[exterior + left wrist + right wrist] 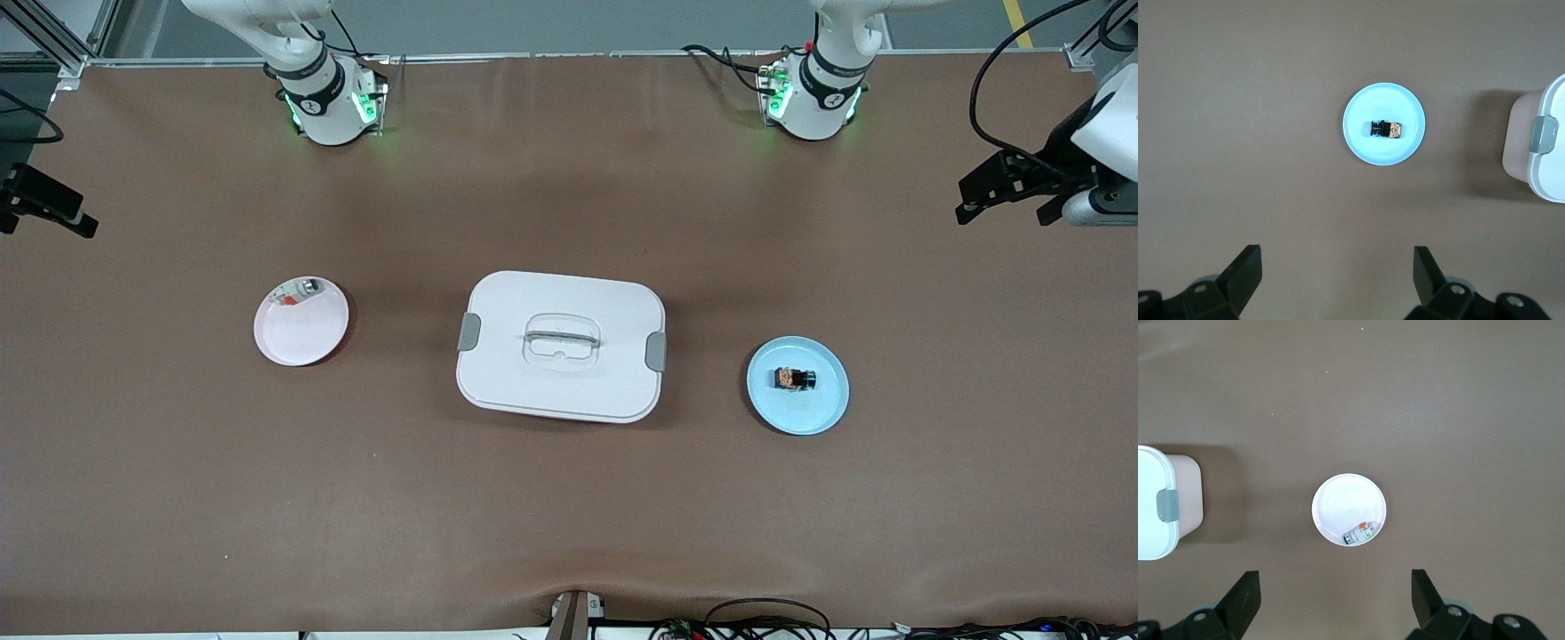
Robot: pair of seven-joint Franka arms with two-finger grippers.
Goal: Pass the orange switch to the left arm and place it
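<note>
The orange switch [794, 379] lies on a light-blue plate [822, 413] toward the left arm's end of the table, beside the white box [560, 302] with grey latches. In the left wrist view the switch [1385, 129] sits in the middle of the plate [1358, 143]. My left gripper [1337, 267] is open and empty, high above bare table short of the plate. My right gripper [1335, 587] is open and empty, high above bare table short of the pink plate [1338, 503]. Both hands show at the edges of the front view; the arm bases do too.
The pink plate [302, 333] toward the right arm's end holds a small white-grey part [298, 292] with a red-orange mark. The box edge shows in the left wrist view [1551, 173] and the right wrist view [1151, 520]. Black equipment [1005, 187] juts in at the table's end.
</note>
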